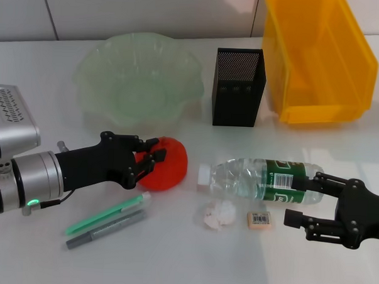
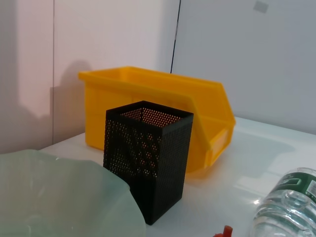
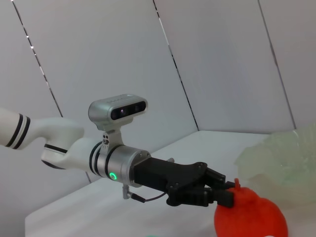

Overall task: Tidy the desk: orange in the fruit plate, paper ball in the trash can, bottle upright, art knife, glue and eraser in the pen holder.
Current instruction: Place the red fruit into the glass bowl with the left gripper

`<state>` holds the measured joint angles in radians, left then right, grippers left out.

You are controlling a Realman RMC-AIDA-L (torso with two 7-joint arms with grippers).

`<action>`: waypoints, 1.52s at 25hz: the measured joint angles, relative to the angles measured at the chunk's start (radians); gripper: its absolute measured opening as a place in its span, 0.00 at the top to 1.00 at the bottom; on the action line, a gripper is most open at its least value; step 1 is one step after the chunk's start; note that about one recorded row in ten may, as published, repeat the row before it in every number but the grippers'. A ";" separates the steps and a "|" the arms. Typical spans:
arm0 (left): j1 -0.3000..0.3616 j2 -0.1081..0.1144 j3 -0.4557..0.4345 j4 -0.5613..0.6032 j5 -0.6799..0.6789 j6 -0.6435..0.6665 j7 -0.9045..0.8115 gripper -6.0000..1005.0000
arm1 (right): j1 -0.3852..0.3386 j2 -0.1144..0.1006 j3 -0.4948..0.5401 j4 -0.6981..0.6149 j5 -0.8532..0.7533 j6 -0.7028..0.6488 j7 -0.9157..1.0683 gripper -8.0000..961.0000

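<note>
Desk (image 1: pixel 172 261) front edge open; left pincer (image 1: pixel 152 158) grips orange (image 1: pixel 169 166).

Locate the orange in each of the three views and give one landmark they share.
Head view: orange lies on the desk below the fruit plate, left gripper at it.
Left wrist view: only a red sliver at the bottom edge.
Right wrist view: bottom right, against the left gripper.
Shared landmark: the fruit plate.
</note>
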<state>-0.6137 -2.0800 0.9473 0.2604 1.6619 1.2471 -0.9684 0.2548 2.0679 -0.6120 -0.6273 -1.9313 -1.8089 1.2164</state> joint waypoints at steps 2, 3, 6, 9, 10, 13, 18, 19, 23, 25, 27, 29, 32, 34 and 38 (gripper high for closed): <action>0.005 0.000 -0.004 0.006 -0.013 0.027 0.002 0.70 | 0.001 0.001 0.000 0.001 0.000 0.005 0.000 0.18; 0.005 0.000 -0.004 0.006 -0.013 0.027 0.002 0.72 | 0.001 0.001 0.000 0.001 0.000 0.005 0.000 0.18; 0.010 0.000 -0.003 0.010 -0.043 0.067 0.010 0.77 | 0.001 0.001 0.000 0.002 0.000 0.005 0.000 0.18; 0.019 0.001 -0.006 0.044 -0.067 0.163 0.005 0.81 | -0.001 0.001 0.000 0.002 0.000 0.005 0.000 0.18; 0.019 0.001 -0.006 0.044 -0.067 0.163 0.005 0.82 | -0.001 0.001 0.000 0.002 0.000 0.005 0.000 0.18; 0.036 0.002 -0.007 0.115 -0.135 0.237 -0.001 0.85 | -0.001 0.001 0.000 0.001 0.000 0.005 0.000 0.18; 0.029 0.007 -0.008 0.191 -0.260 0.175 -0.002 0.89 | 0.000 0.002 0.000 0.001 0.000 0.005 0.000 0.18; 0.014 0.006 -0.008 0.206 -0.276 0.109 -0.004 0.90 | 0.001 0.003 0.000 0.001 0.000 0.005 0.000 0.18; -0.018 0.002 -0.002 0.207 -0.296 -0.004 -0.007 0.93 | 0.003 0.005 0.000 0.001 0.001 0.005 0.000 0.17; -0.038 0.001 0.000 0.195 -0.298 -0.075 -0.008 0.93 | 0.005 0.006 0.000 0.001 0.001 0.005 0.000 0.17; -0.056 0.001 0.001 0.177 -0.298 -0.126 -0.008 0.93 | 0.008 0.006 0.000 0.001 0.000 0.005 0.000 0.17; -0.075 0.001 0.009 0.148 -0.295 -0.165 -0.003 0.93 | 0.010 0.006 0.000 0.001 0.000 0.005 0.000 0.17; -0.077 0.000 0.034 0.142 -0.295 -0.174 0.005 0.92 | 0.013 0.006 0.000 0.001 0.000 0.005 0.000 0.17; -0.078 0.000 0.049 0.141 -0.298 -0.197 0.000 0.92 | 0.020 0.005 -0.001 0.001 0.000 0.005 0.000 0.17; -0.078 0.000 0.049 0.137 -0.304 -0.208 -0.001 0.85 | 0.025 0.004 -0.006 0.001 0.000 0.005 0.002 0.17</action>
<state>-0.6918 -2.0800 0.9967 0.3969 1.3579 1.0395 -0.9696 0.2797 2.0715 -0.6178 -0.6258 -1.9313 -1.8040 1.2184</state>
